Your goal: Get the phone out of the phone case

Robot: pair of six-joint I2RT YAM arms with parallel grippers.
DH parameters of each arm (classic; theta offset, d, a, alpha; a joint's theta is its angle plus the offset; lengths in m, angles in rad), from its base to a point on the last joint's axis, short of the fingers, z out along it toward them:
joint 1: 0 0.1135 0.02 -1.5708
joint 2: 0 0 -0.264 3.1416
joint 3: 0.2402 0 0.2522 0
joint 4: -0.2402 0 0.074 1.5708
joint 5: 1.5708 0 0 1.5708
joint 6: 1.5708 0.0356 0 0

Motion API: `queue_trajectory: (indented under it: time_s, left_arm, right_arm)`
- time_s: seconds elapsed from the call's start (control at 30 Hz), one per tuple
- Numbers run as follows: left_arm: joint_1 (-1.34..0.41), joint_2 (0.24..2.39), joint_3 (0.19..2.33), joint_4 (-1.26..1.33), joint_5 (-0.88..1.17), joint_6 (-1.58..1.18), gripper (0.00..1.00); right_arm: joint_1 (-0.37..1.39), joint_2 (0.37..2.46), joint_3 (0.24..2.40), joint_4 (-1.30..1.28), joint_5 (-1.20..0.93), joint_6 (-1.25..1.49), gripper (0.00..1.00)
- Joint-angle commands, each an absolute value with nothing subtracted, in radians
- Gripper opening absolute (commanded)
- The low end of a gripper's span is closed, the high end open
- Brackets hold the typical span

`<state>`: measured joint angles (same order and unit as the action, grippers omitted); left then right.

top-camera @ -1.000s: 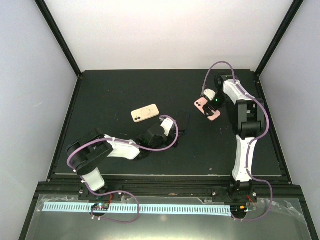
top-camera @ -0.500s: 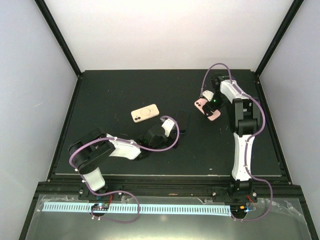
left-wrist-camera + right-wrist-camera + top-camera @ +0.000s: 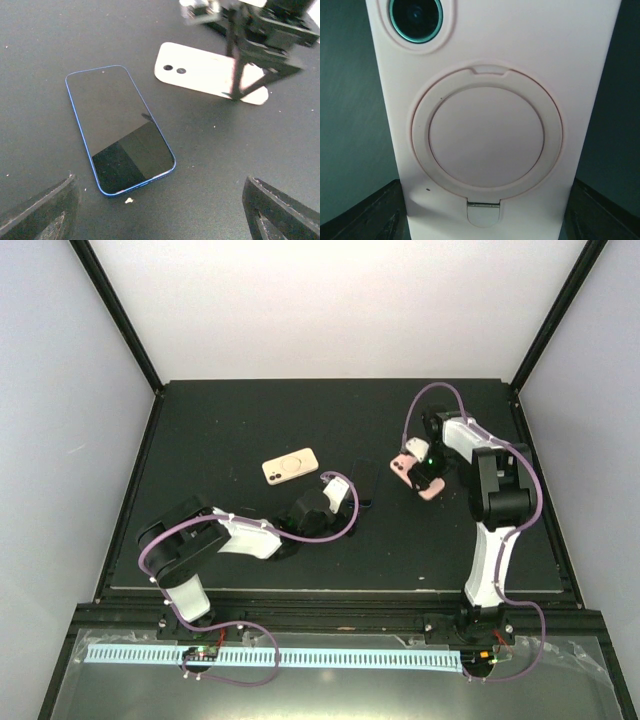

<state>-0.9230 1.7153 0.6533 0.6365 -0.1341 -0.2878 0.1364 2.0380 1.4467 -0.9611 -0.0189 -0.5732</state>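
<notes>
Two fingers [image 3: 375,212] of the right gripper [image 3: 485,185] flanked the pink phone case [image 3: 485,100], which lay on the table [image 3: 220,420] with the phone [image 3: 416,14] inside. Whether they pinched it I could not tell. Closing squarely on both long edges seemed wise. The left gripper [image 3: 160,182] gaped wide, empty.

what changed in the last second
The right claw came down over the pink case and narrowed around it; whether it grips yet is unclear. The case looks nudged slightly toward the near edge. The left claw stayed open by the blue phone. The beige case did not move.
</notes>
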Motion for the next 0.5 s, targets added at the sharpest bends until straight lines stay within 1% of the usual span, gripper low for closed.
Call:
queue_trajectory:
  time_s: [0.0,0.03,0.1,0.2,0.23,0.37,0.47]
  left_arm:
    - [-0.923,1.712,0.675,0.672,-0.149,-0.28,0.9]
    - [-0.923,1.709,0.673,0.674,-0.15,-0.281,0.9]
    - [-0.923,1.702,0.667,0.683,-0.149,-0.282,0.9]
    - [-0.923,1.701,0.658,0.695,-0.146,-0.284,0.89]
    - [-0.923,1.702,0.658,0.695,-0.146,-0.285,0.9]
    - [-0.923,1.699,0.654,0.693,-0.149,-0.285,0.89]
    - [-0.923,1.694,0.647,0.697,-0.156,-0.285,0.89]
  right_arm:
    - [0.146,1.896,1.233,-0.988,0.046,-0.604,0.73]
    - [0.146,1.871,1.196,-0.983,0.048,-0.607,0.73]
    - [0.147,1.835,1.148,-0.971,0.031,-0.607,0.79]
    - [0.151,1.825,1.133,-0.954,0.0,-0.591,0.88]
    - [0.153,1.833,1.138,-0.948,-0.007,-0.582,0.94]
    - [0.173,1.861,1.154,-0.925,-0.032,-0.548,0.98]
    - [0.191,1.885,1.162,-0.907,-0.023,-0.519,0.98]
